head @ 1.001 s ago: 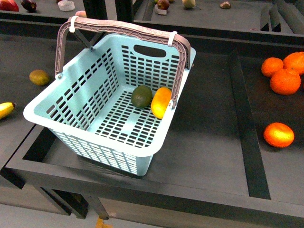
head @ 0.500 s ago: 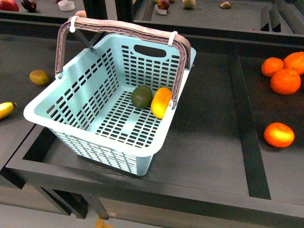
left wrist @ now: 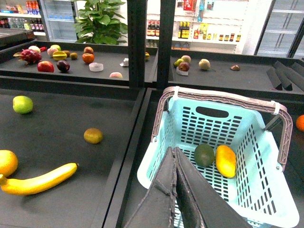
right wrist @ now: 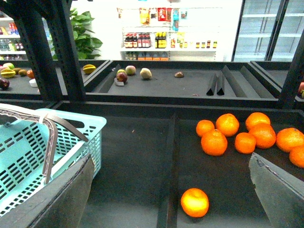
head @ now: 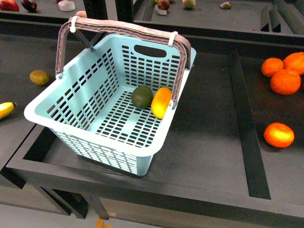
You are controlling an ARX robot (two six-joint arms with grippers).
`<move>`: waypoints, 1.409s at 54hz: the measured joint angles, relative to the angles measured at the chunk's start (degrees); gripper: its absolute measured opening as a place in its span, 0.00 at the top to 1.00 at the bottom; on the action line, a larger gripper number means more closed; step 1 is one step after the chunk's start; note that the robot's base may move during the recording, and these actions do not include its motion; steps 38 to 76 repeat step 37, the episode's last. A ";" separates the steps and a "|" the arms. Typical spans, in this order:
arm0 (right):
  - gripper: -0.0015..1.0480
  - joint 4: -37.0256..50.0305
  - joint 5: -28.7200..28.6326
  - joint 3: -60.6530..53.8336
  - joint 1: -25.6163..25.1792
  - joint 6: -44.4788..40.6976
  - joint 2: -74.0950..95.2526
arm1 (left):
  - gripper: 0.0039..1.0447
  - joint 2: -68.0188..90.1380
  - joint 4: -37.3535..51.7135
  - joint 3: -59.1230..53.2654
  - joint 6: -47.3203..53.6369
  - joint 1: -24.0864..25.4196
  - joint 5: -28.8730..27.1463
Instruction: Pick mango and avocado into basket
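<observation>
A: What lies around the basket (head: pixel 102 102)?

B: On the dark shelf beyond the left fingers (left wrist: pixel 164 199) lie a banana (left wrist: pixel 38 179), a small brownish-green fruit (left wrist: pixel 93 135), a green apple (left wrist: pixel 23 104) and part of a yellow fruit at the picture's edge. Beyond the right gripper (right wrist: pixel 171 190), oranges (right wrist: pixel 247 135) sit in a cluster, with one single orange (right wrist: pixel 194 202) nearer, just ahead of the gap between its fingers. A raised divider (head: pixel 244 123) runs between the basket's bay and the oranges.

A: Does anything block the fruit?

B: Only the basket's own lattice wall and its brown handle (head: pixel 123 28), which stands upright over the rim, tied with white zip ties.

A: Where are the mango and avocado relative to the fingers?

B: The mango (left wrist: pixel 225 160) and avocado (left wrist: pixel 204 155) lie side by side, touching, on the basket floor by the far wall, just past the tips of the left fingers and a little to one side. From the right wrist, only a corner of the basket shows beside one finger; the fruit inside is hidden.

A: And the grippers?

B: The left gripper (left wrist: pixel 175 151) has its fingers pressed together with nothing between them, pointing over the basket's near rim. The right one is spread wide and empty, its fingers at either edge of the picture, aimed along the shelf. Neither arm appears in the front view.
</observation>
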 joint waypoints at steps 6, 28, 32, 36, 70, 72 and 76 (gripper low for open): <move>0.07 0.00 0.02 0.00 0.00 0.00 0.00 | 0.97 -0.04 -0.11 0.00 0.00 0.00 0.00; 0.07 0.00 0.00 0.00 0.00 0.00 0.00 | 0.97 -0.13 -0.13 0.00 0.00 0.00 0.00; 0.07 0.00 0.00 0.00 0.00 0.00 0.00 | 0.91 -0.13 -0.11 0.00 -0.02 0.00 0.00; 0.07 0.00 0.00 0.00 0.00 0.00 0.00 | 0.75 -0.13 -0.13 0.00 -0.02 0.00 0.00; 0.07 0.00 0.02 0.00 0.00 0.00 0.00 | 0.72 -0.13 -0.13 0.00 -0.02 0.00 0.00; 0.07 0.00 0.02 0.00 0.00 0.00 0.00 | 0.72 -0.13 -0.13 0.00 -0.02 0.00 0.00; 0.07 0.00 0.02 0.00 0.00 0.00 0.00 | 0.72 -0.13 -0.13 0.00 -0.02 0.00 0.00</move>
